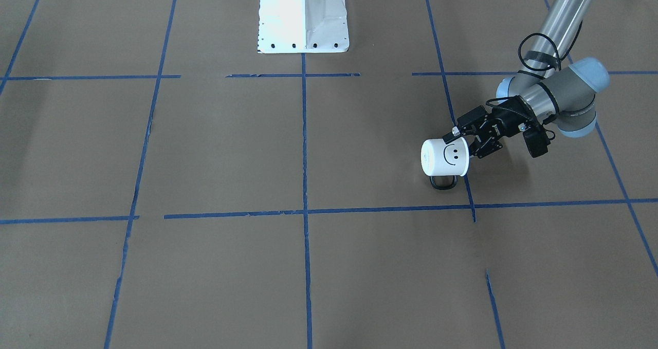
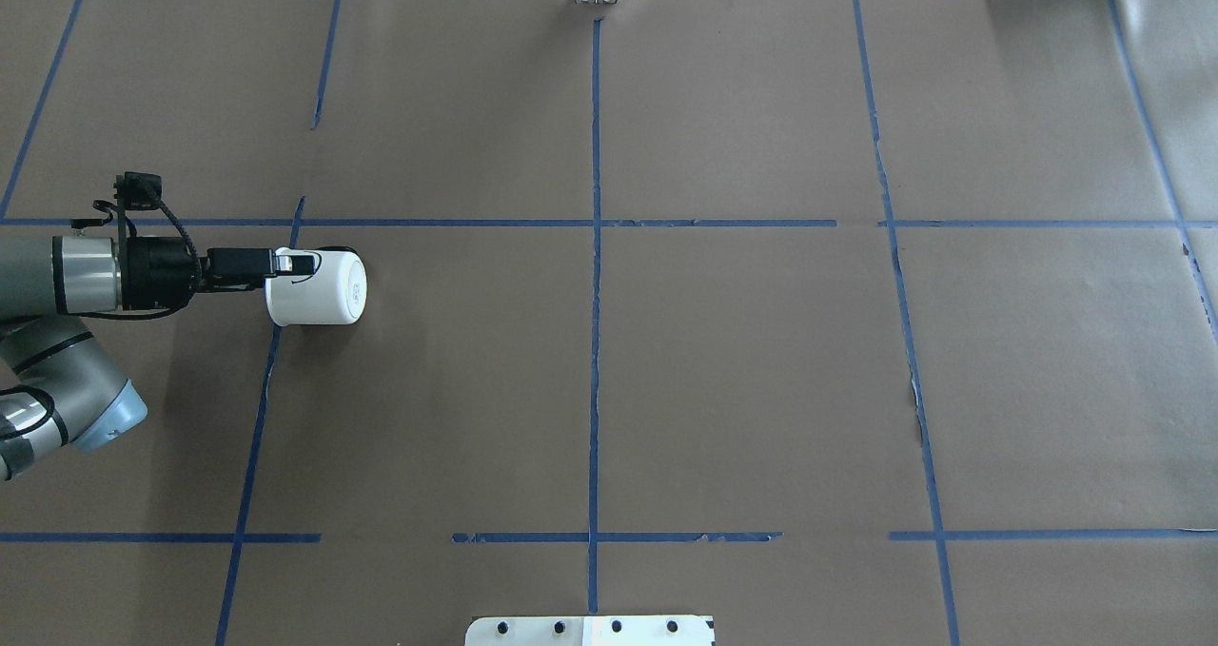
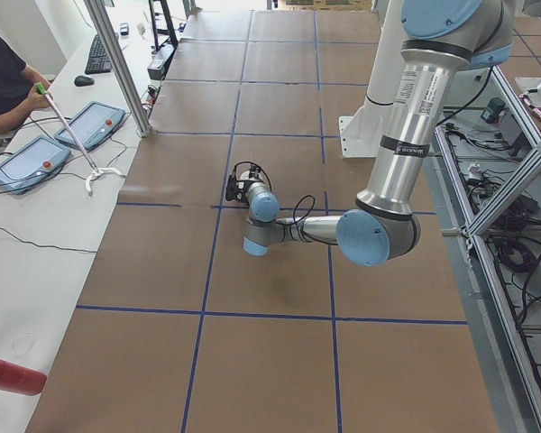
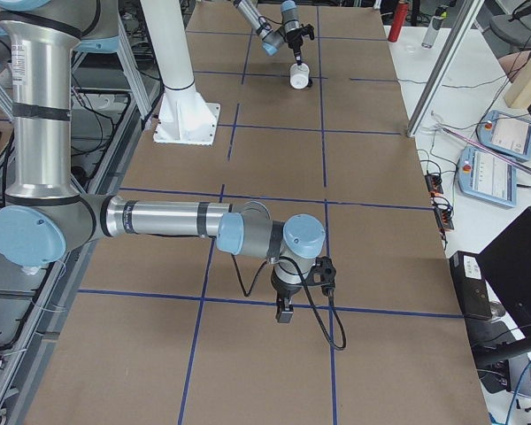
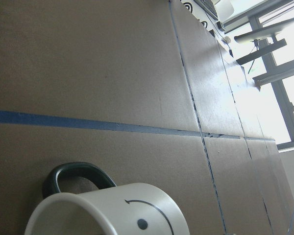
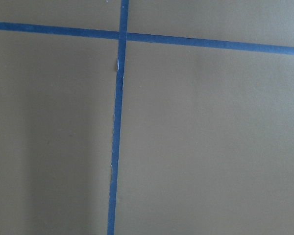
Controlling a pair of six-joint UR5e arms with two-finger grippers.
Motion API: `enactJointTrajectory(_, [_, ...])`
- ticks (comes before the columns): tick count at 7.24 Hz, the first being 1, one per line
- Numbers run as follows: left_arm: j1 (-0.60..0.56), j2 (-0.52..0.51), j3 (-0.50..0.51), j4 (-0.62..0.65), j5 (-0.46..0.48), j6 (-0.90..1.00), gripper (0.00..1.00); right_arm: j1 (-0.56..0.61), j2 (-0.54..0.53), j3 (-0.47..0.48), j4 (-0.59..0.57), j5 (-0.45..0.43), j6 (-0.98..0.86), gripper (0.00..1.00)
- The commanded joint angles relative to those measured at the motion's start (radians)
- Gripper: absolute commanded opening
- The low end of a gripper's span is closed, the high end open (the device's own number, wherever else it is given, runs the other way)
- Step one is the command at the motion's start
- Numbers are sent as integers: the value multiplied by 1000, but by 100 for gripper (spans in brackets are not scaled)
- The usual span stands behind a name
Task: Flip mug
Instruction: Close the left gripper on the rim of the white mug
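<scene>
The mug (image 1: 445, 157) is white with a black smiley face and a black loop handle (image 1: 443, 182). It lies tipped on its side, base pointing away from my left arm. My left gripper (image 1: 461, 139) is closing on the mug's rim, level with the table. In the overhead view the mug (image 2: 319, 289) sits at the table's left, with the left gripper (image 2: 297, 264) on its rim. The left wrist view shows the mug (image 5: 112, 210) close up. I cannot tell whether it touches the table. My right gripper (image 4: 284, 314) hangs low over the table, far from the mug; whether it is open or shut cannot be told.
The white robot base (image 1: 303, 15) stands at the table's robot-side edge. Blue tape lines (image 2: 595, 294) divide the brown table cover into squares. Operator pendants (image 3: 27, 162) and a red object (image 3: 13, 374) lie on the side bench.
</scene>
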Motion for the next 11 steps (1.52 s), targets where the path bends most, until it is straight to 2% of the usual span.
enactJointTrajectory(1, [0,-5,4,0,0,-4,57,0,0,0,0,0,0,100])
enactJointTrajectory(2, [0,-5,4,0,0,-4,42,0,0,1,0,0,0,100])
enactJointTrajectory(3, [0,-5,3,0,0,-4,19,0,0,1,0,0,0,100])
enactJointTrajectory(4, [0,-5,3,-8,0,-4,0,0,0,1,0,0,0,100])
enactJointTrajectory(5, [0,-5,3,-20,0,-7,0,0,0,1,0,0,0,100])
enactJointTrajectory(7, [0,-5,-11,-122,6,-154,0,0,0,0,0,0,0,100])
enactJointTrajectory(8, [2,-5,-22,-123,6,-165,0,0,0,1,0,0,0,100])
enactJointTrajectory(10, [2,-8,-91,-100,24,-257,0,0,0,1,0,0,0,100])
enactJointTrajectory(11, [2,-15,-146,2,29,-273,0,0,0,1,0,0,0,100])
